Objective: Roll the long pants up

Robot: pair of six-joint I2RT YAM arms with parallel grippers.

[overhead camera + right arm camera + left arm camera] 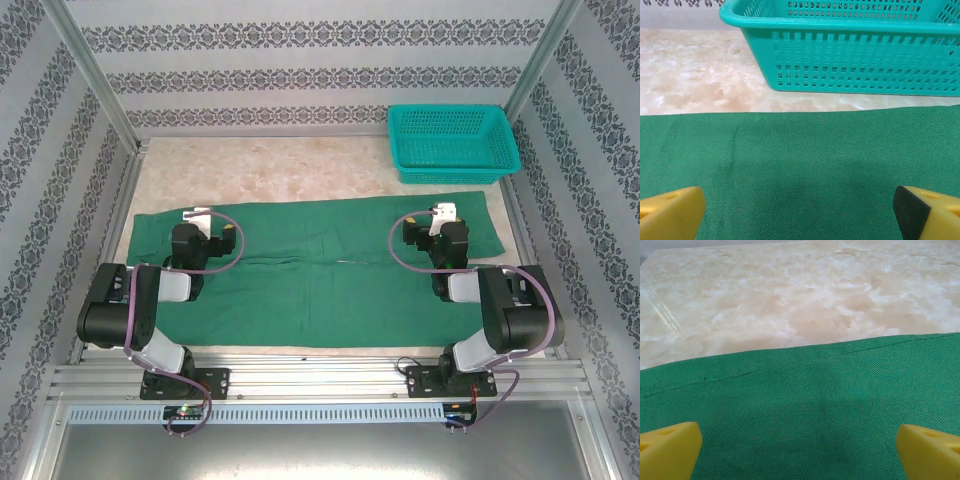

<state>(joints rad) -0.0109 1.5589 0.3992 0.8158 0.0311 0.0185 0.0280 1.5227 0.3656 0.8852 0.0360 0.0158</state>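
As the long pants [320, 270] lie now, I see them spread flat across the middle of the table [280, 170], running left to right. The two legs sit side by side, one nearer the arms and one farther, and a seam line runs lengthwise between them. The cloth is plain dark green and unrolled.

Both arms reach out over the far leg. The left gripper [200, 216] hovers above the cloth near the pants' left end. In my left wrist view its jaws stand wide apart, with a yellow fingertip [667, 450] low at each side and nothing between them but green fabric [815, 415] below. The far hem runs just ahead, with bare marbled tabletop [790, 290] beyond it.

The right gripper [440, 216] sits over the pants near their right end. Its jaws are equally spread and hold nothing. Its yellow fingertips [670, 212] frame smooth cloth [800, 165].

Past that edge a narrow strip of table shows, then the teal mesh basket [460, 172], standing upright at the far right corner, near the pants but not touching them [860, 65].
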